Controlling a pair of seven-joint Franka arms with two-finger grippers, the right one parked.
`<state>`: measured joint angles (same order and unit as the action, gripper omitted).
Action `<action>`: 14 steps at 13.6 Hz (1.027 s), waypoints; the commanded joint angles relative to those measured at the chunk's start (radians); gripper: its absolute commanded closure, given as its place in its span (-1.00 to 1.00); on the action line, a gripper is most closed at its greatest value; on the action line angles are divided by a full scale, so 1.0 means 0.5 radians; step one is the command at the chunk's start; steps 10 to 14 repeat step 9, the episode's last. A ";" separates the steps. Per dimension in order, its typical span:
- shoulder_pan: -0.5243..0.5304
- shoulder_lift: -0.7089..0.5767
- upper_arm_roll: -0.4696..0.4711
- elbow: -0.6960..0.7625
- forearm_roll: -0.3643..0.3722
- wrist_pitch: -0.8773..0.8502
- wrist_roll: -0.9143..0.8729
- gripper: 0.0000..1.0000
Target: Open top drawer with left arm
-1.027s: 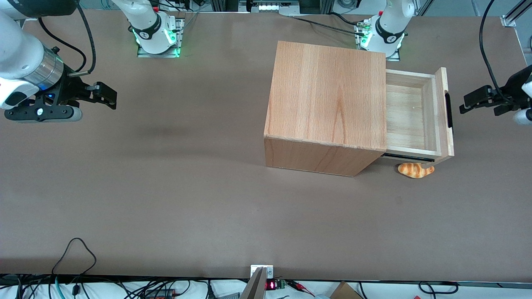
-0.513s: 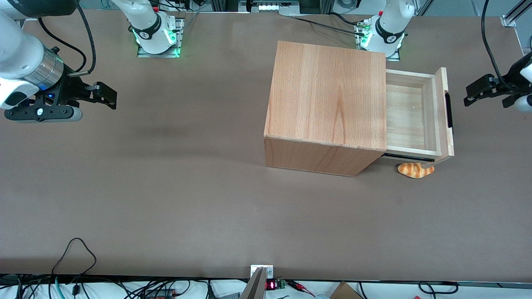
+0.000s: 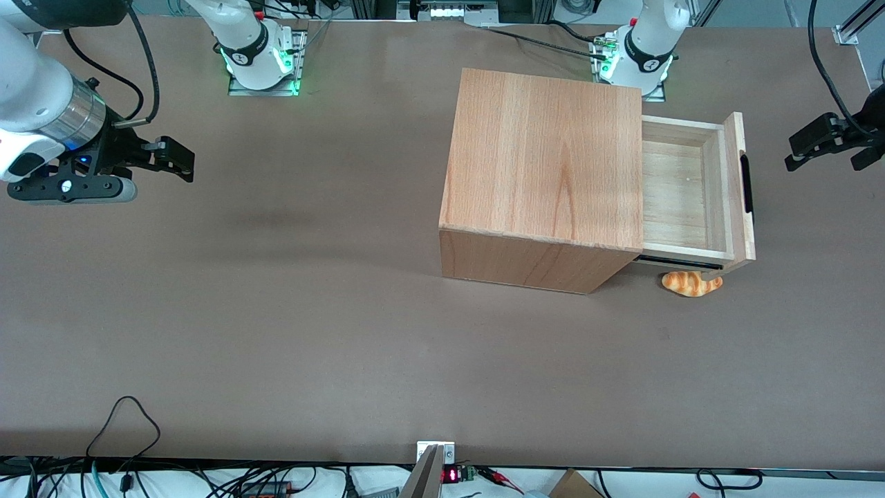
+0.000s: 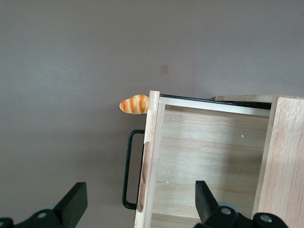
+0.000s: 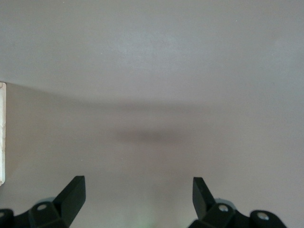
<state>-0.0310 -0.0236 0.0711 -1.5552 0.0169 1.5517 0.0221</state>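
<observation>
The top drawer (image 3: 684, 190) stands pulled out of the wooden cabinet (image 3: 546, 159), its pale inside empty and its black bar handle (image 3: 746, 183) on the front panel. My left arm's gripper (image 3: 795, 149) hangs in the air in front of the drawer, apart from the handle, toward the working arm's end of the table. It is open and holds nothing. In the left wrist view the gripper (image 4: 140, 209) has its fingers (image 4: 73, 204) wide apart, with the drawer (image 4: 209, 156) and its handle (image 4: 126, 171) below, untouched.
A toy croissant (image 3: 691, 283) lies on the brown table (image 3: 276, 332) beside the drawer's front corner, nearer the front camera; it also shows in the left wrist view (image 4: 134, 104). The arm bases (image 3: 639, 59) stand at the table's back edge.
My left arm's gripper has drawn away from the drawer handle, toward the working arm's end of the table and farther from the front camera. The drawer has not moved.
</observation>
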 commanded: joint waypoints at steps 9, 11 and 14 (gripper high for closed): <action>-0.018 0.047 0.033 0.141 0.025 -0.091 -0.020 -1.00; -0.018 0.047 0.033 0.141 0.025 -0.091 -0.020 -1.00; -0.018 0.047 0.033 0.141 0.025 -0.091 -0.020 -1.00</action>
